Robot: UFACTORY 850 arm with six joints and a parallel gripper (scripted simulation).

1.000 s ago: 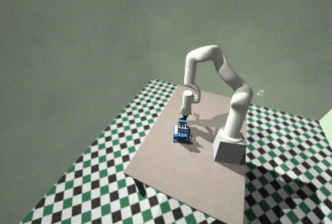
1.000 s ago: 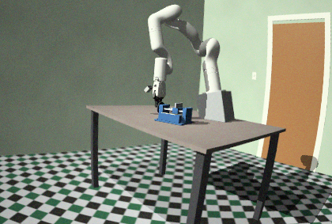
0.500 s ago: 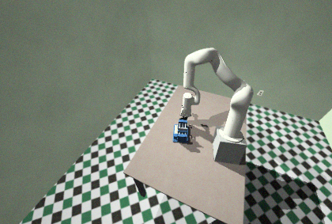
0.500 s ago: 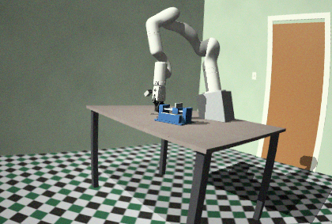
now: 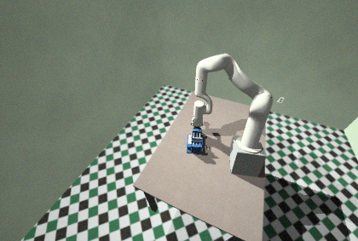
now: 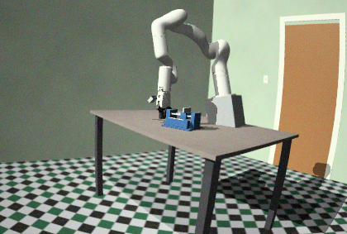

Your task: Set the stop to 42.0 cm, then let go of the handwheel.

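A small blue fixture (image 5: 196,145) with two silver rails and a grey stop block (image 6: 187,109) stands on the table; it also shows in the exterior view (image 6: 182,120). Its dark handwheel is at the far end, under my arm. My gripper (image 6: 162,110) points straight down and is shut on the handwheel; in the top view it shows at the fixture's far end (image 5: 196,128). The fingers and the wheel are small and dark. I cannot read the stop's position on the rails.
The arm's grey base block (image 5: 247,158) stands on the table to the right of the fixture. The table's left edge (image 5: 164,142) runs close beside the fixture. A brown door (image 6: 310,97) is in the far wall.
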